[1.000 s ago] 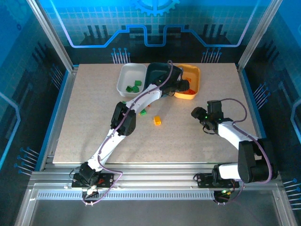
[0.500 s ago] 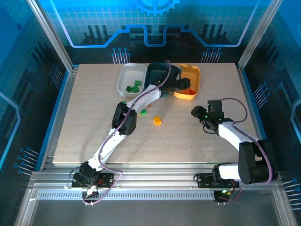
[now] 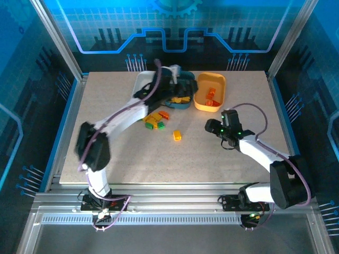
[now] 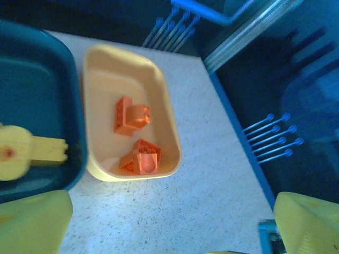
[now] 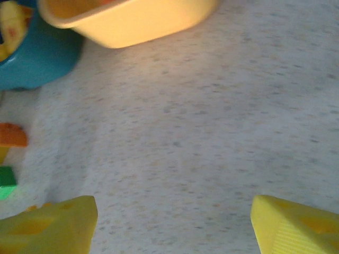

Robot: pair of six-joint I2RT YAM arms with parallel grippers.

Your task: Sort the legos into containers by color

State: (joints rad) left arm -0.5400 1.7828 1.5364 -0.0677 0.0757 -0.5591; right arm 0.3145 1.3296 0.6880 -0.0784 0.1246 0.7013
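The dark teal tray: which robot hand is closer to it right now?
Left. The left gripper hangs over the dark teal tray; the right gripper is apart from it, over bare table off to its right.

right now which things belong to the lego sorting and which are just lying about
Job:
yellow-orange tray, orange-red bricks in it
dark teal tray, yellow brick in it
white tray
loose brick pile
lone brick

Just there:
table
metal frame
arm cable
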